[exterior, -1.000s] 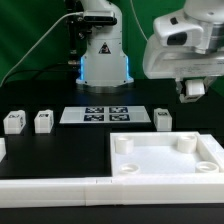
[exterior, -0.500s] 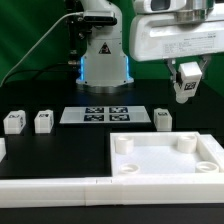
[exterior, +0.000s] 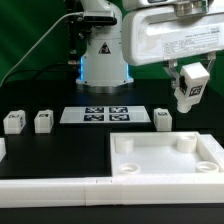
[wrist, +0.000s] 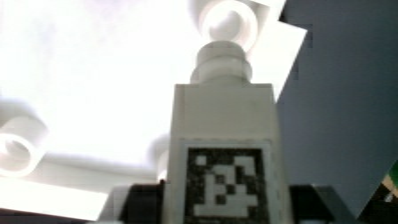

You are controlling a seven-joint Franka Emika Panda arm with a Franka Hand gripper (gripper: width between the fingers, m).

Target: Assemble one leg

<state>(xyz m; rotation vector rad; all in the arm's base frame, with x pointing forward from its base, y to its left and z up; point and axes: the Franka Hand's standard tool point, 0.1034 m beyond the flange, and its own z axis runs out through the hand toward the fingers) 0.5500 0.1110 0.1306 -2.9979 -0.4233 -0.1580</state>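
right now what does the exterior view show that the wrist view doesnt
Only the exterior view: three loose legs on the table, the marker board, and the gripper shut on the held leg in the air.

Only the wrist view: the stepped peg at the held leg's end, close up, with a corner socket beyond it.

Both: the held leg with its tag, and the white tray part.
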